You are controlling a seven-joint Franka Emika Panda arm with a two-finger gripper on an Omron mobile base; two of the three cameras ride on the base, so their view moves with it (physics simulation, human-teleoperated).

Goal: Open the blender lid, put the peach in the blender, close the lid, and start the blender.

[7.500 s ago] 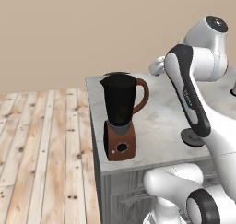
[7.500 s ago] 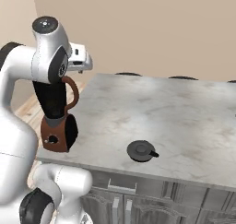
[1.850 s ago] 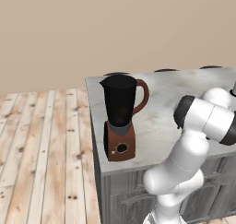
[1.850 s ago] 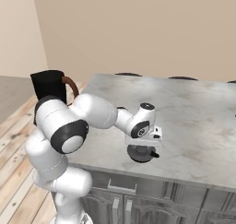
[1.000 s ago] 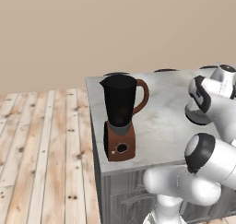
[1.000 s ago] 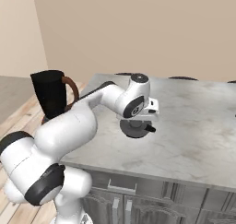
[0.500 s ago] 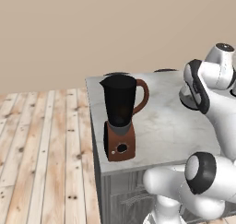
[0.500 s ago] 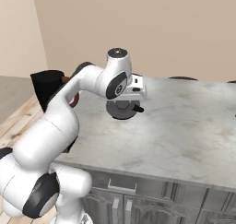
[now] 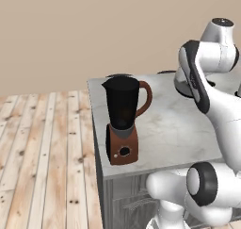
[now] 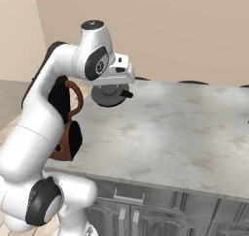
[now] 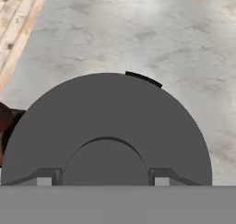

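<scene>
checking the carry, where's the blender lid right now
In the right base view the blender lid hangs from the gripper above the counter, just right of the blender.

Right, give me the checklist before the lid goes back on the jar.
1. Grip on the blender lid: the pincer has its fingertips on either side of the central knob. Ok.
2. Lid lifted off the counter: ok, as seen in the right base view.
3. Lid above the blender: not ok, it hangs to one side, over the marble.
4. Blender upright on its base: ok.
5. Peach inside the jar: cannot tell, the jar is black.
</scene>
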